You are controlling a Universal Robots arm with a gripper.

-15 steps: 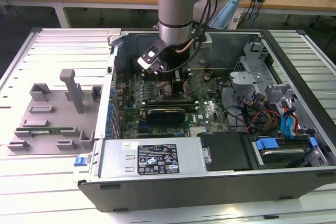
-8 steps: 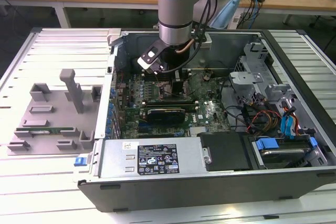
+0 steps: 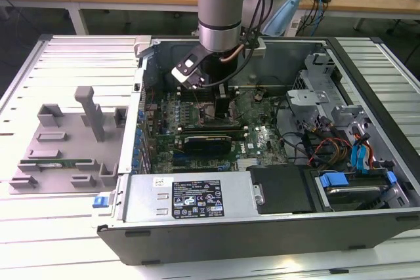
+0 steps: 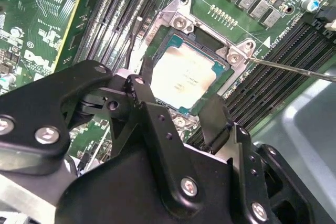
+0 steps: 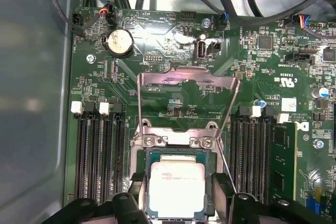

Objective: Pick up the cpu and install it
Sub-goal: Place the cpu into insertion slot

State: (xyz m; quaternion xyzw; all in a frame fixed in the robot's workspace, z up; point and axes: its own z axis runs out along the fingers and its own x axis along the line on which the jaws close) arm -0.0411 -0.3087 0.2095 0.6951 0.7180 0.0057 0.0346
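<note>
Black fingers: 2 fingers [image 4: 149, 106] of the gripper [image 5: 180, 182] stand spread, 1 on each side of the chip. A sliver of socket shows between each pad and the chip's edge, so I judge the pincer open and holding nothing.
Chip: the cpu [image 5: 176, 190] lies flat between the fingers, metal top up and square to the socket. By the look of it, it is seated rather than hanging.
Surround: the socket frame [image 5: 178, 141] rings the chip closely, which is likely why the fingers straddle it so narrowly.
Cover: the load plate [image 5: 186, 95] is tipped up beyond the chip, leaving the socket bare. It is not yet closed.
Rod: the thin lever [image 4: 294, 69] stands free of its catch, which lets the plate stay raised.
Flanks: dark memory slots [image 5: 100, 156] run along both sides of the socket, leaving little room for a wider spread.
Reach: the arm [image 3: 223, 4] stands upright over the case [image 3: 262, 240], toward its 12 o'clock wall in the exterior view, probably to keep the chip level.
Outside: a grey tray [image 3: 59, 142] sits at 9 o'clock of the case, well apart from the gripper.
</note>
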